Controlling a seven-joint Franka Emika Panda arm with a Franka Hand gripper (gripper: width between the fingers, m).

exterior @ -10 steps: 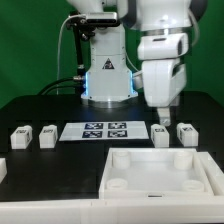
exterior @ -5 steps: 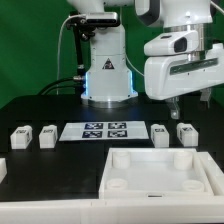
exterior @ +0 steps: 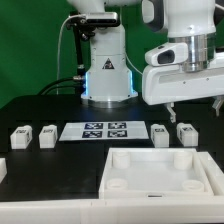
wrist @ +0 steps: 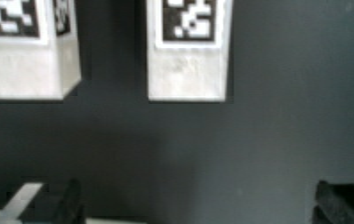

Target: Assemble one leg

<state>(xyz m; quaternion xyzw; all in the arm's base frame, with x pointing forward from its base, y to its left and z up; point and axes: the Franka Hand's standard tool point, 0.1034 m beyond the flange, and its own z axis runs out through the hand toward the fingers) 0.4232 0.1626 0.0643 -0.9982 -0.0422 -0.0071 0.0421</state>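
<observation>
Overhead, the hand point(exterior: 196, 107) hovers level and empty, fingers spread wide, above bare table near a leg point(exterior: 186, 132).

The leg point(exterior: 160, 134) looks like matt white plastic, with a printed tag on its face. The table point(exterior: 60, 170) has a black matt surface, and the arm point(exterior: 185, 80) has a smooth, glossy white shell

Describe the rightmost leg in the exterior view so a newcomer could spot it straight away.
Find the big white tray at the front. Just behind it, on the exterior view's right, stand two small tagged legs. Yours is the outer leg, farther from the marker board than its twin.
</observation>
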